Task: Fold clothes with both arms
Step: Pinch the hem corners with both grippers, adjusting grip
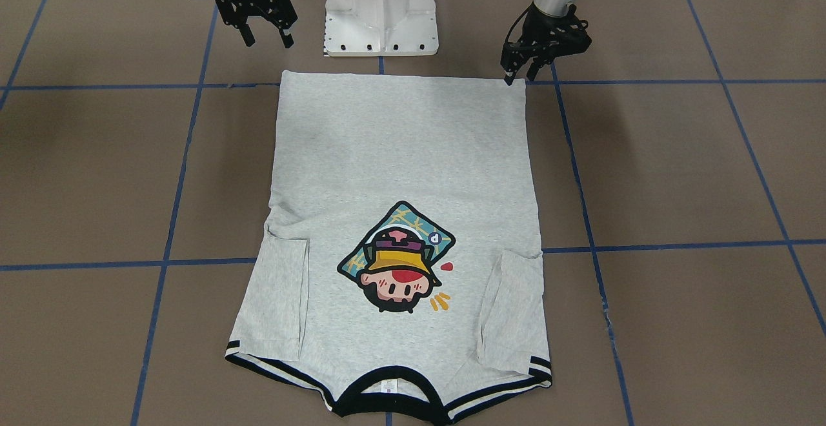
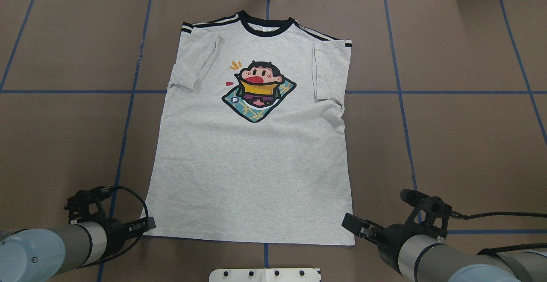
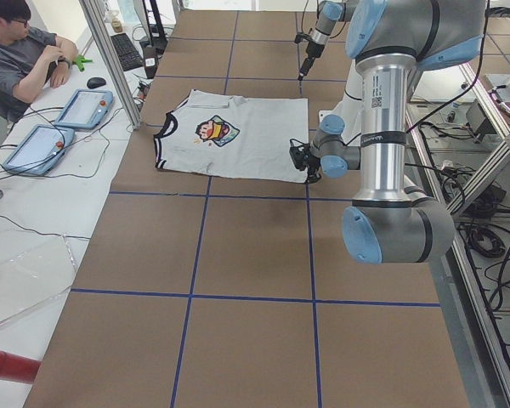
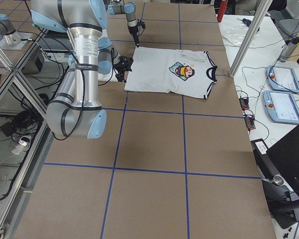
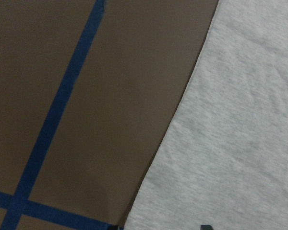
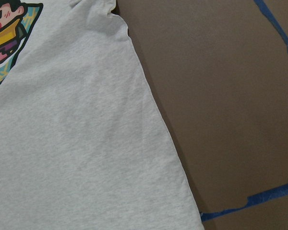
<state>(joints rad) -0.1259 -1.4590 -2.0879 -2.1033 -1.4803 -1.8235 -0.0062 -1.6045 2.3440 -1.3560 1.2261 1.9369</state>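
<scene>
Brown table [image 1: 677, 168], white pedestal [image 1: 381, 6]

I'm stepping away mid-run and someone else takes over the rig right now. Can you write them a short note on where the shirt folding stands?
Left gripper: jaws open, down at its hem corner of the T-shirt, not closed on it.
Right gripper: jaws open, above the table near the other hem corner, clear of the cloth.
T-shirt: flat, print up, hem toward the robot, collar at the far end.
Done: both sleeves lie folded in over the front.
Left: grip both hem corners, then probably carry the hem toward the collar; no body fold made yet.
</scene>
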